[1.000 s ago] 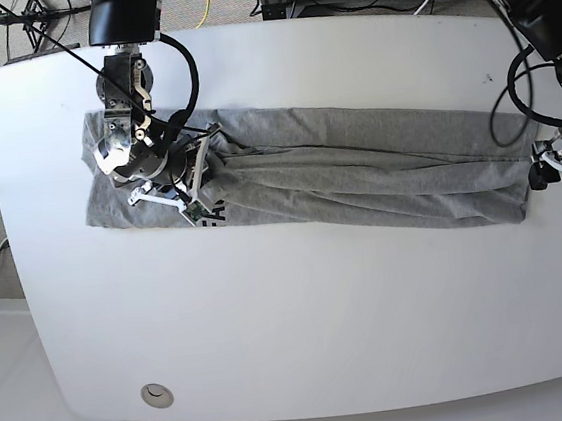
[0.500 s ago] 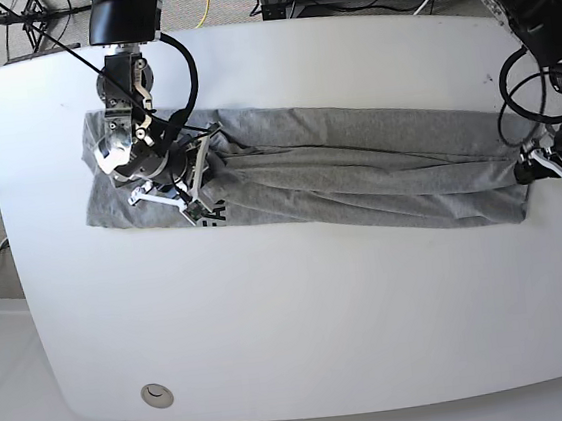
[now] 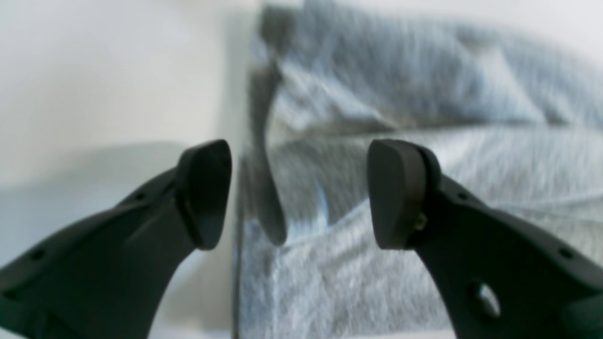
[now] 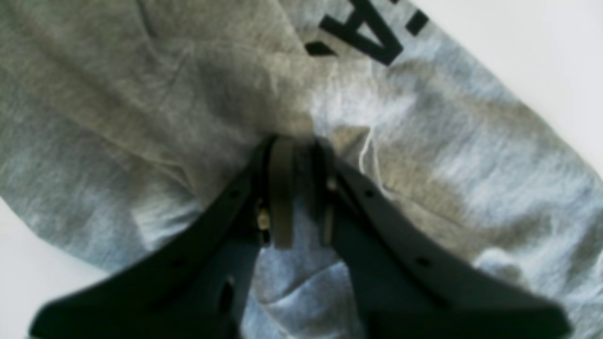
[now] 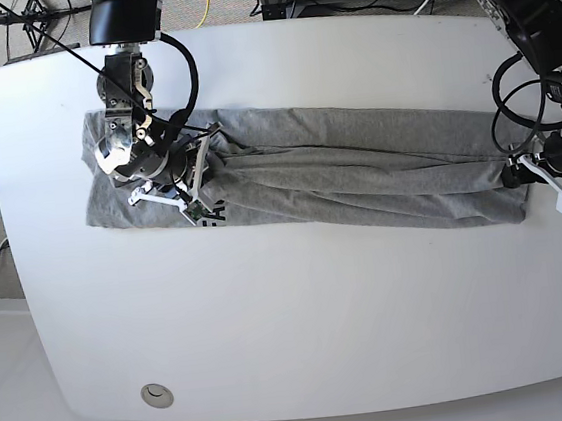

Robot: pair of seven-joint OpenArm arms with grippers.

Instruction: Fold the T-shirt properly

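T-shirt [image 5: 356,162] lies below the open left end effector [image 3: 301,195], apparently untouched.

The gripper [image 3: 299,195] is spreading its fingers [image 3: 207,193] wide over the shirt [image 3: 330,282] — a narrow folded tip of cloth is lying between them. One finger is hovering by the shirt's edge, the other above its folds. Beside the shirt, the pale table [image 3: 103,94] is showing — slightly blurred.

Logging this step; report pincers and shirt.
Left pincer open over shirt's end. Right pincer at the cloth, closure uncertain. T-shirt in long strip, creased.
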